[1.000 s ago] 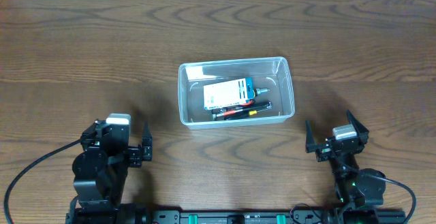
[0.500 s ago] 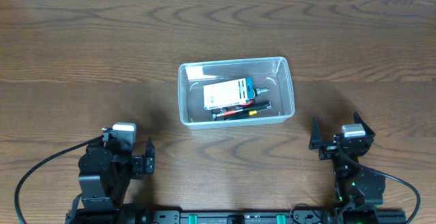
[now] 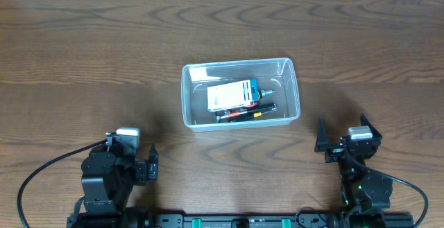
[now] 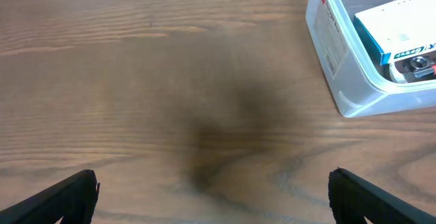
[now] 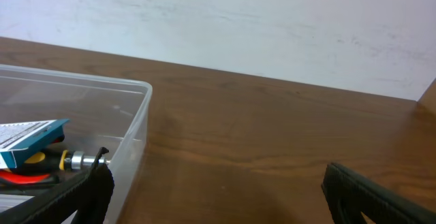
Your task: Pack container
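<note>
Container (image 3: 236,63) sits near the centre of the wooden tabletop (image 3: 83,48), upright, long side running left to right. Inside it: a blue-and-white box (image 3: 232,94) lying flat, and just in front of the box some slim tools with red and black handles (image 3: 243,114), against the near wall. Exact number of tools cannot be told. Left hand (image 4: 216,195) is raised at the near left edge of the tabletop, well apart from the container. Its fingers are spread wide with only bare wood between them, so it is released. Right hand (image 5: 221,197) is at the near right edge, also well apart from the container, fingers likewise spread and grasping nothing. The right wrist view shows the container's clear right wall (image 5: 129,135) with a metal tool tip (image 5: 83,159) behind it.
</note>
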`<state>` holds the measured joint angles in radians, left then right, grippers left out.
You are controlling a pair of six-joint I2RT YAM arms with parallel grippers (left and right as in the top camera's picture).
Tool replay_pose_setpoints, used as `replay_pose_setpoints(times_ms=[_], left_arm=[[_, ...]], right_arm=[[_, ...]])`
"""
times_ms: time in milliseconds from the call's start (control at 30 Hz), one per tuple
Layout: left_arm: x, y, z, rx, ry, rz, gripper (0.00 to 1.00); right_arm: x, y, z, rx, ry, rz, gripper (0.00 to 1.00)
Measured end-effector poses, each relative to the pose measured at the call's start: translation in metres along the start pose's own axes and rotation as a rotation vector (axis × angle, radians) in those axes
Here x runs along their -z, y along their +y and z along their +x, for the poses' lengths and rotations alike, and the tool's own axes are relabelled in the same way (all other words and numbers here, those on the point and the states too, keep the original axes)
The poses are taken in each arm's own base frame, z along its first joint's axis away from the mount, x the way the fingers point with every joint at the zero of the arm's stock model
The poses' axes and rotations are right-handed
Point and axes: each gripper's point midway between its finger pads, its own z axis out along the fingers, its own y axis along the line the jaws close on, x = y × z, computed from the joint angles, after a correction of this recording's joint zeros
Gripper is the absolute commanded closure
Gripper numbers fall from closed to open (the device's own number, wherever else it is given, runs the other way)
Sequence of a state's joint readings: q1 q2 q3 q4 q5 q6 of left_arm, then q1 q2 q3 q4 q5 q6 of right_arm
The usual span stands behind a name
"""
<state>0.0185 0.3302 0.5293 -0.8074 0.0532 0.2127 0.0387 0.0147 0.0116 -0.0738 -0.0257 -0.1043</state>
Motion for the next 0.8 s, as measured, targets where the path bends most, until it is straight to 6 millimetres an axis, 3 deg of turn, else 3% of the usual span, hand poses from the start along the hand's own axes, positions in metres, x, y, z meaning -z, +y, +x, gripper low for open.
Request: replay_pose_setpoints(times_ms=[233,400,633,700,800], left_arm=[[0.000,0.006,0.001,0.000,0.003,-0.034,0.02],[0.012,0.004,0.022,-0.014,0.041,-0.038,0.02],[0.020,0.001,0.022,-0.031,-0.007,-0.035,0.02],[0.021,0.000,0.021,-0.035,-0.017,-0.026,0.02],[0.016,-0.005,-0.002,-0.036,-0.149,-0.005,0.02]], right_arm=[[0.000,0.000,0.000,0.000,0.000,0.000,0.01],[0.000,0.000,0.000,0.000,-0.001,0.000,0.01],[0.000,0.000,0.000,0.000,-0.001,0.000,0.01],[0.000,0.000,0.000,0.000,-0.001,0.000,0.01],[0.000,0.000,0.000,0.000,-0.001,0.000,0.01]])
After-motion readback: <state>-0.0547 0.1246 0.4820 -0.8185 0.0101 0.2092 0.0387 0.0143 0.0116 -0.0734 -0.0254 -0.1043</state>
